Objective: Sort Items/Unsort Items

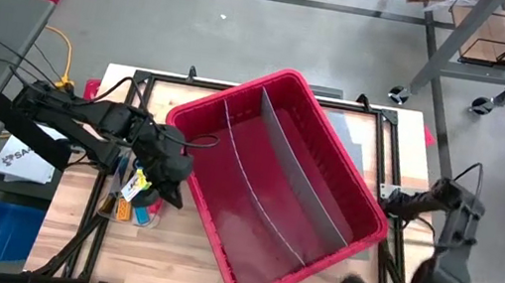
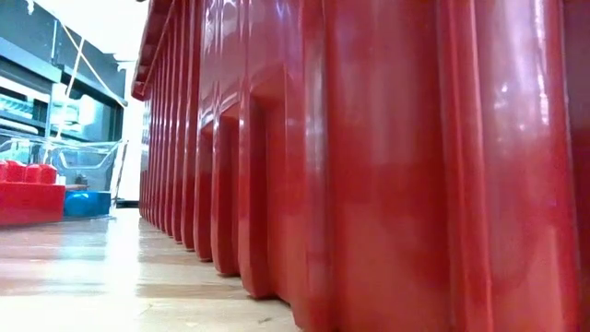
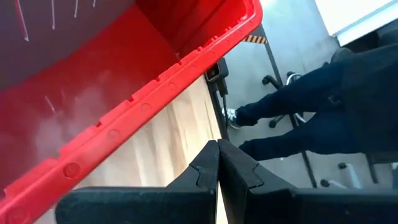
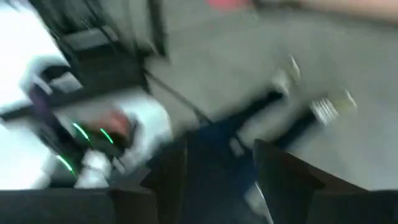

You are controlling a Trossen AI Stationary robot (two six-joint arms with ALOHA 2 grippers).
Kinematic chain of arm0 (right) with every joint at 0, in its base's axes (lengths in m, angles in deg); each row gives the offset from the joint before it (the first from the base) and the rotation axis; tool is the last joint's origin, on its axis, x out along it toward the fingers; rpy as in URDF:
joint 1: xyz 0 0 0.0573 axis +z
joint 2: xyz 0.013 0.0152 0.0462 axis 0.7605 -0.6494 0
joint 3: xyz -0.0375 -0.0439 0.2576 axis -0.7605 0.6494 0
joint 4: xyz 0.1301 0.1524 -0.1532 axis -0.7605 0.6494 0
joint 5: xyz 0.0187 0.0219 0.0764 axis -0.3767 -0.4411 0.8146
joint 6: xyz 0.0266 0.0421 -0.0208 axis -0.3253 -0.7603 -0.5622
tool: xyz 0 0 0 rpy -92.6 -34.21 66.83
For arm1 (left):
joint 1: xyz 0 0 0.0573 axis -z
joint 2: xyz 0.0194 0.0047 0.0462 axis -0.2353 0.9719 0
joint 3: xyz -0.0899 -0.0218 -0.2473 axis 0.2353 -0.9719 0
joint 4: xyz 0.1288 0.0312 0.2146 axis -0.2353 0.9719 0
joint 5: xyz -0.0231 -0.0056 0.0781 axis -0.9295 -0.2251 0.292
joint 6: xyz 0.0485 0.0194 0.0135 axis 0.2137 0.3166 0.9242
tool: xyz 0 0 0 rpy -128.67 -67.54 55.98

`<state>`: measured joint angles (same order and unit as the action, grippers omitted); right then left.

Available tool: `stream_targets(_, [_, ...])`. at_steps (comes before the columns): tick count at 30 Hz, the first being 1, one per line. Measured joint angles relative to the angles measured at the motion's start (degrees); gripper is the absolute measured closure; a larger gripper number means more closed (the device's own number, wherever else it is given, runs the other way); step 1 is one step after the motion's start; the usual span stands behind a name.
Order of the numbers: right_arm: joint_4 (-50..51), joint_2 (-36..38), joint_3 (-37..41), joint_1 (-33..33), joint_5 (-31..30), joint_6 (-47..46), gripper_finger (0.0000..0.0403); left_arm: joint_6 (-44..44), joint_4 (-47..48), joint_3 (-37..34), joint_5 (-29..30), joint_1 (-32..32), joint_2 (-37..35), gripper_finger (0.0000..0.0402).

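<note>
Here, the left gripper (image 1: 168, 192), fingers together and empty, hovers by the bin (image 1: 215, 256); lower it squarely over the items (image 1: 135, 202). Right gripper (image 4: 217, 165) moves, fingers apart.

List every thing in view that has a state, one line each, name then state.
Large red plastic bin: upright on the wooden table, skewed to its edges, two grey dividers in, compartments empty.
Small colourful items: in a clear plastic container on the table beside the bin, outside it.
Left claw: shut, holding nothing, by the bin's rim.
Right claw: open, empty, off the table's corner, pointing at the floor.
</note>
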<state>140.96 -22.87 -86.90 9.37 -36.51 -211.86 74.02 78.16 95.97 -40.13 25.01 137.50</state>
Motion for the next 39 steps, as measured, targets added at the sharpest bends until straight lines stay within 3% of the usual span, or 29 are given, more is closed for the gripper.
stream_targets(4, [3.4, -0.7, -1.1, -3.4, -2.7, 1.6, 0.0247, 1.1, 0.0, 0.0, 0.0, -0.6, 0.0, 0.0401])
stream_targets(6, [5.9, -0.6, -2.7, -6.0, -7.7, 8.9, 0.0258, 1.2, 0.0, 0.0, 0.1, -0.5, 0.0, 0.0402])
stream_targets(10, [5.0, 0.0, -10.8, -12.2, -16.6, 39.2, 0.0271, 1.2, 0.1, 0.0, 0.1, -0.5, -0.3, 0.0401])
stream_targets(15, [5.5, 0.7, -22.2, -23.0, -18.1, 73.0, 0.0275, 1.2, 0.1, 0.0, 0.3, -0.5, -0.3, 0.0402])
stream_targets(19, [5.9, 4.3, -18.7, -32.7, -12.2, 89.9, 0.0275, 0.6, 0.2, 0.0, 0.4, -0.5, -0.3, 0.0401])
stream_targets(23, [15.6, 3.3, -18.5, -44.3, 4.0, 97.4, 0.0275, -3.1, 0.1, 0.0, 0.6, -0.5, -0.3, 0.0402])
stream_targets(26, [17.5, 0.6, -18.4, -52.2, 12.6, 110.0, 0.0275, -6.8, -0.1, 0.0, 3.6, -0.5, -0.3, 0.0402])
stream_targets(29, [17.5, -1.7, -18.4, -57.6, 12.4, 125.6, 0.0275, -12.5, -0.2, 0.0, 5.2, -0.5, -0.3, 0.0402])
stream_targets(35, [25.3, -4.6, -18.4, -58.1, -5.1, 151.9, 0.0275, -25.0, -0.3, 0.0, 5.4, 1.0, -0.3, 0.0402])
stream_targets(37, [27.3, -4.8, -18.4, -57.6, -2.5, 151.6, 0.0275, -27.2, -0.3, 0.0, 5.5, 1.9, -0.3, 0.0401])
stream_targets(39, [28.5, -4.6, -18.4, -57.4, 6.1, 145.9, 0.0275, -28.9, -0.5, 0.0, 6.7, 2.6, -0.3, 0.0401])
